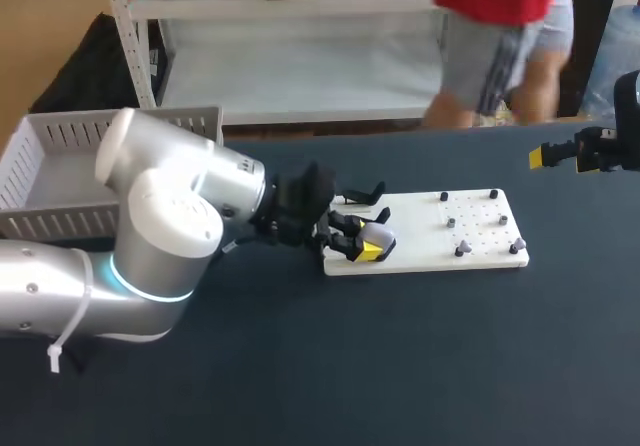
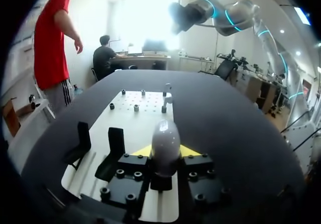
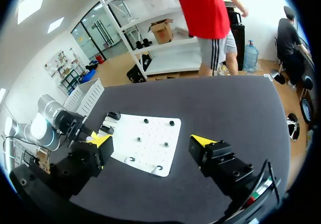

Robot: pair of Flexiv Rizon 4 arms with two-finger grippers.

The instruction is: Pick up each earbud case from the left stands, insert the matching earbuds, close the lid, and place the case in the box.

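A pale grey earbud case (image 1: 381, 234) sits between the yellow tips of my left gripper (image 1: 368, 245), over the left end of the white board (image 1: 425, 228). In the left wrist view both fingers press the earbud case (image 2: 165, 133) from its sides, so the left gripper (image 2: 165, 151) is shut on it. Two empty black stands (image 2: 83, 141) rise beside it. Small earbuds (image 1: 460, 250) rest on pegs at the board's right end. My right gripper (image 1: 560, 154) hangs open, high off to the right, away from the board (image 3: 156, 131).
A white slatted box (image 1: 60, 124) stands at the table's back left, behind my left arm. Dark tabletop (image 1: 420, 366) surrounds the board. Several black pegs (image 1: 444, 197) stick up from the board's right half.
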